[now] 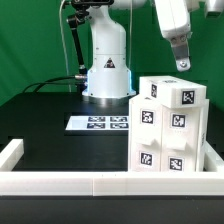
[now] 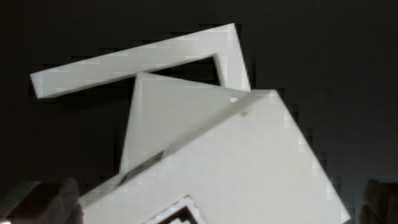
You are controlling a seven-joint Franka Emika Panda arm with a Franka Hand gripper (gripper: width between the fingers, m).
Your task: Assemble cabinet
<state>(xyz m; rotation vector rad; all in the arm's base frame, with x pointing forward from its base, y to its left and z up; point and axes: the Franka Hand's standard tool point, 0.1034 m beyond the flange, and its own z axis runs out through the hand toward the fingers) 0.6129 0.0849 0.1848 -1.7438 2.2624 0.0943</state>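
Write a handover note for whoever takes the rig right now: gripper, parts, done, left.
Gripper: raised above the cabinet, holding nothing that shows; fully open.
Cabinet: stands on the table at the exterior view's right, against the low white border wall. Its tagged panels appear stacked, but the top piece lies askew. No loose parts show elsewhere on the table.
Marker board: flat on the table, in front of the arm's base.
Done: the body looks largely put together.
Left: check the top piece's fit; the wrist view shows it lying crooked over the body.
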